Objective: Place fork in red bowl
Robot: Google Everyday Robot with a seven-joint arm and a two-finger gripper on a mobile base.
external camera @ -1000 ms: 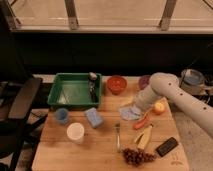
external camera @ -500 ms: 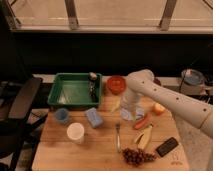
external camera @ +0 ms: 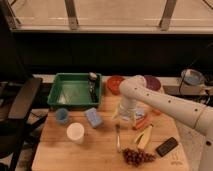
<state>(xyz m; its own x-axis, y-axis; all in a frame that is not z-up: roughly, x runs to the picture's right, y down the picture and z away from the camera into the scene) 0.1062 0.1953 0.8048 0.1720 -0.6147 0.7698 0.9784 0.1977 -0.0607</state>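
Note:
The fork [external camera: 118,138] lies flat on the wooden table [external camera: 55,150], near the front middle, with its handle pointing towards the front edge. The red bowl [external camera: 115,83] stands at the back of the table, just right of the green tray, and looks empty. My white arm reaches in from the right and bends down near the red bowl. My gripper [external camera: 125,115] hangs low over the table, just beyond the far end of the fork and in front of the red bowl. It holds nothing that I can see.
A green tray [external camera: 64,102] holding a small bottle sits at the back left. A purple bowl [external camera: 153,82] is behind my arm. A carrot [external camera: 142,123], banana [external camera: 145,138], grapes [external camera: 137,157], black device [external camera: 166,146], blue sponge [external camera: 93,117], blue cup [external camera: 62,116] and white cup [external camera: 75,133] lie around the fork.
My arm has swung left across the table. The gripper has moved from the right side by the apple to just beyond the fork and has come lower. The fork has not moved.

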